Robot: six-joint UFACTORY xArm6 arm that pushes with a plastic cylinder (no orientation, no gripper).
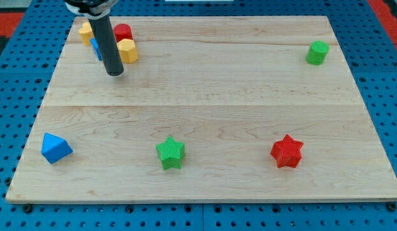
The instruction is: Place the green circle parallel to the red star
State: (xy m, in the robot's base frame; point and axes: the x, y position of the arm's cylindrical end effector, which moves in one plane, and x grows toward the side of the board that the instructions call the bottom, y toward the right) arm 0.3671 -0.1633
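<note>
The green circle [317,52] is a short round block near the board's top right corner. The red star [287,151] lies near the view's bottom right, well below the green circle. My tip [115,72] rests on the board at the view's upper left, far from both blocks. It stands just below and left of a yellow hexagon [127,51].
A cluster sits at the top left: a red block [123,31], two yellow blocks [87,30], and a blue block [96,48] partly hidden behind the rod. A green star [170,153] lies at bottom centre. A blue block [55,148] lies at bottom left on the wooden board [205,96].
</note>
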